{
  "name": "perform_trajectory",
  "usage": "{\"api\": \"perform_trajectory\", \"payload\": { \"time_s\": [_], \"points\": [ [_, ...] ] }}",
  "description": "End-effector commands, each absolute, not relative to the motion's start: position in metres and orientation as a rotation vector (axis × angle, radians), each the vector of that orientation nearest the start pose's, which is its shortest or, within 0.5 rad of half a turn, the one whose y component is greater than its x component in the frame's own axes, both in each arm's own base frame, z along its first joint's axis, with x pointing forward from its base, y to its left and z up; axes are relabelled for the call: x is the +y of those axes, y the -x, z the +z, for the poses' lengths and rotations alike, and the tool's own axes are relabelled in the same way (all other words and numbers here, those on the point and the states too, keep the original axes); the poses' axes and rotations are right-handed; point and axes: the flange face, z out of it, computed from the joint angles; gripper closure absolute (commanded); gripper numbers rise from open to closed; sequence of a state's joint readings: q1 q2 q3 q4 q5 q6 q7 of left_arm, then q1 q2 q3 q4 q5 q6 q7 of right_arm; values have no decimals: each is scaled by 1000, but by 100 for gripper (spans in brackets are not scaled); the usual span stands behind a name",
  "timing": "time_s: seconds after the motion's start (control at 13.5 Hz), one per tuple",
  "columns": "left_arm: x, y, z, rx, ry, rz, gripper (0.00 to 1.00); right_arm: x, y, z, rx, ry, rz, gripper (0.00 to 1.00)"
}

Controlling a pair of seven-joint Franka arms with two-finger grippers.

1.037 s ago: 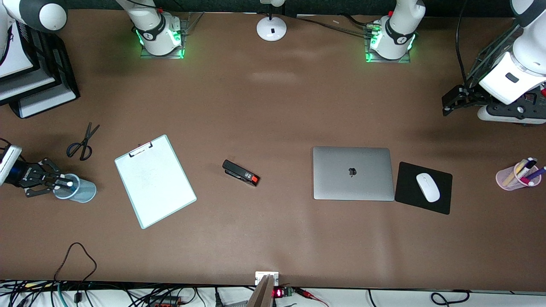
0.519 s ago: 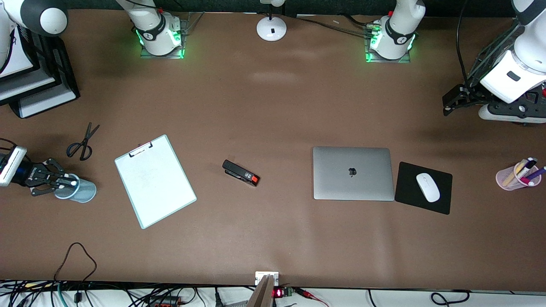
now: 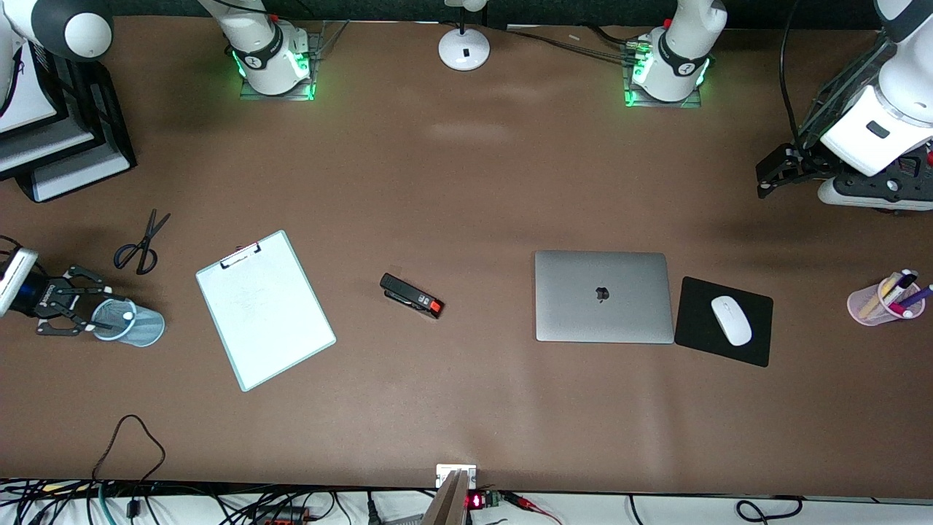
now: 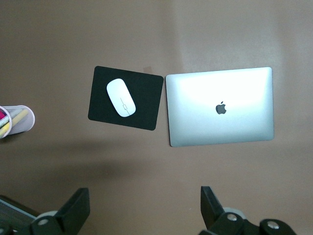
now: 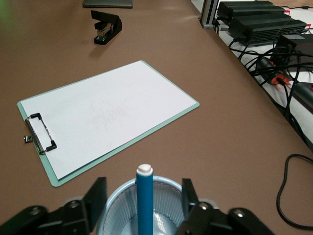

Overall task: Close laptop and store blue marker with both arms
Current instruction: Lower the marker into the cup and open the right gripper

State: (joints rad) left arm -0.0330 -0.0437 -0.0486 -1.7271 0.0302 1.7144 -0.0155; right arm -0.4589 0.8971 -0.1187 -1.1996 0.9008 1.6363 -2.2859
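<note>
One closed laptop (image 3: 603, 296); one blue marker (image 5: 144, 199) in the cup (image 3: 130, 324); left end effector (image 4: 142, 210) and right end effector (image 5: 142, 205) both open, empty.

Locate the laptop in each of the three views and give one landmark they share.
Front view: the laptop lies shut beside the mouse pad, toward the left arm's end of the table.
Left wrist view: the laptop shows whole, lid up, next to the mouse pad.
Right wrist view: only an edge of the laptop shows.
Shared landmark: the laptop itself; the stapler links front and right wrist views.

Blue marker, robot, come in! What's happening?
Right claw open beside blue mesh cup. Blue marker standing inside. Laptop shut. Left claw open, waiting.
</note>
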Motion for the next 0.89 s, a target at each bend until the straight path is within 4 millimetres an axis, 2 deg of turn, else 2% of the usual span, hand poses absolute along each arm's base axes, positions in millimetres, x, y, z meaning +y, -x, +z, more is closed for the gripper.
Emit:
{"api": "perform_trajectory", "payload": {
  "time_s": [0.0, 0.22, 0.44, 0.67, 0.81],
  "points": [
    [-44, -550, 595, 130, 3118, -47, 0, -307, -654, 284, -1567, 1863, -849, 0],
    [-44, -550, 595, 130, 3118, -47, 0, -296, -656, 358, -1521, 1954, -684, 0],
    [-44, -550, 595, 130, 3118, -47, 0, -262, -660, 416, -1479, 2002, -564, 0],
    [-44, -550, 595, 130, 3118, -47, 0, -210, -665, 472, -1442, 2081, -450, 0],
    [-44, -550, 595, 132, 3118, -47, 0, -164, -670, 502, -1416, 2148, -368, 0]
  ]
}}
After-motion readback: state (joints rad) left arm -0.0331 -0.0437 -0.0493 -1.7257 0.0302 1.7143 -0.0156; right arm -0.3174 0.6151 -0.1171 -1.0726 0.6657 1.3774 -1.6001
